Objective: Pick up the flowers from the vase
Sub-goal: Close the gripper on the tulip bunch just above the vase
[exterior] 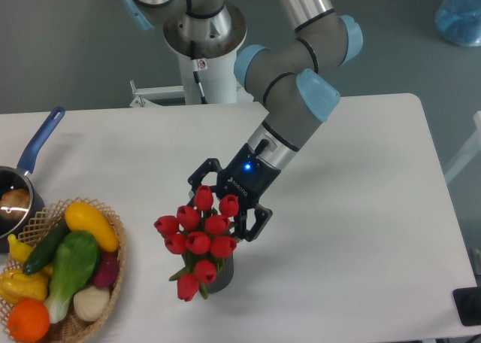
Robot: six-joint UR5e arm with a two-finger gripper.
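Pincer (224,211) of the single arm sits well above the worktop (361,207), its black fingers spread wide on either side of the upper blooms of the flowers (197,234). One finger (199,179) shows at the upper left of the bunch and the other (252,221) at the right, next to the red heads; whether either finger actually touches a bloom cannot be told from this view. A small blue light glows on the pincer body just above the tulips.

Red tulips stand bunched together, their green leaves and stems dropping into the vase (219,277), a small dark cylinder near the front edge of the worktop. Only part of the vase shows beneath the blooms, and one tulip droops low at its left side.

Off to the left, well apart from the vase, a wicker basket (113,271) holds a yellow squash, green vegetables, an orange and other produce. Behind it at the left edge stands a saucepan (15,200) with a blue handle pointing up and to the right. The arm's grey and light-blue joints rise from the pincer toward the white base (204,53) at the back of the worktop.
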